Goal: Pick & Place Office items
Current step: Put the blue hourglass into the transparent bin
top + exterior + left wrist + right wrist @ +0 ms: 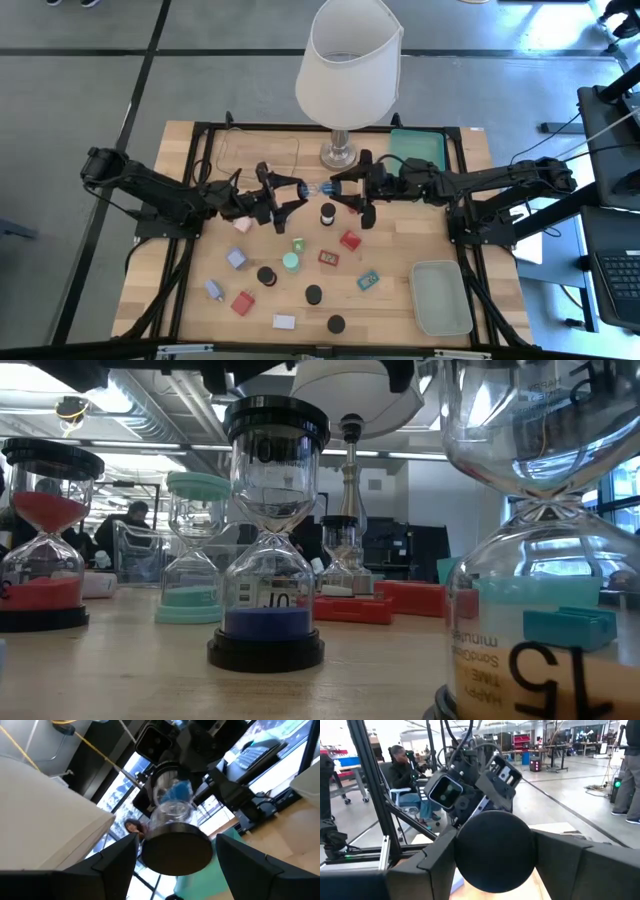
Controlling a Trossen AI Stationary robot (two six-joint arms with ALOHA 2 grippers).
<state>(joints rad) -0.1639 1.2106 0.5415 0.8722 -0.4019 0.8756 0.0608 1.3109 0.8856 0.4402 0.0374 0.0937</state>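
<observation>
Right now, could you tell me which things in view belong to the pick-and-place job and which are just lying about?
Job in hand:
- blue-sand glass hourglass timer with black caps, between the left gripper and the right gripper, which is shut on it
- black round cap
- red block
- lavender block

Lying about:
- white-shaded lamp
- teal-green tray
- pale grey-green tray

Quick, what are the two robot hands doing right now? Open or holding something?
Left gripper: part open around one black cap of the blue-sand hourglass.
Right gripper: closed on the hourglass's other cap; only this gripper holds it above the table.
</observation>
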